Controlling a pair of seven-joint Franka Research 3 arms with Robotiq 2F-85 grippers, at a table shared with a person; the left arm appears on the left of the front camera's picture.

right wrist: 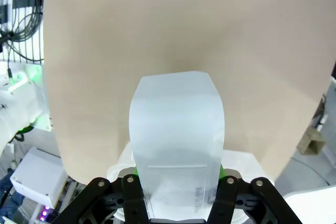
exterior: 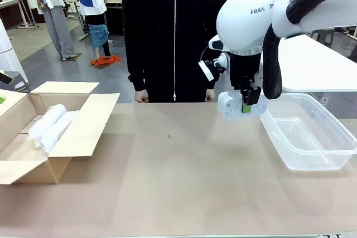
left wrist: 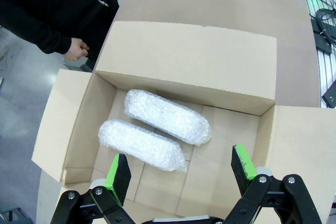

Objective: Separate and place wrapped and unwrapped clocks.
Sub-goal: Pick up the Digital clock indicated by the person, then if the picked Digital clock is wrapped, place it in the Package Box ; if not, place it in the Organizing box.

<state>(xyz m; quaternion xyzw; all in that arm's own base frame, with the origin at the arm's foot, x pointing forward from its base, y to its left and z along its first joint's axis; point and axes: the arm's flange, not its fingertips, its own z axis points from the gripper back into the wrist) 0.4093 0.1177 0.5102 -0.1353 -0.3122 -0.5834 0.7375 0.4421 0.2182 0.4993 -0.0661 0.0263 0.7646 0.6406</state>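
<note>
Two wrapped clocks, bubble-wrap bundles, lie side by side in the open cardboard box (exterior: 83,129) at the table's left: one (left wrist: 167,117) farther in, one (left wrist: 142,145) nearer my left gripper (left wrist: 181,169). That gripper hangs open just above the box (left wrist: 189,61), touching nothing. The unwrapped clock, a smooth white block (exterior: 230,106), is held above the table right of centre by my right gripper (exterior: 249,104), just left of the clear bin. Seen from the right wrist, the block (right wrist: 176,140) juts forward from between the shut fingers of the right gripper (right wrist: 177,177).
A clear plastic bin (exterior: 290,163) stands at the table's right side. A person in a black jacket stands at the far edge, hands (exterior: 141,96) resting at the table rim. The box's flaps are spread open over the table's left part.
</note>
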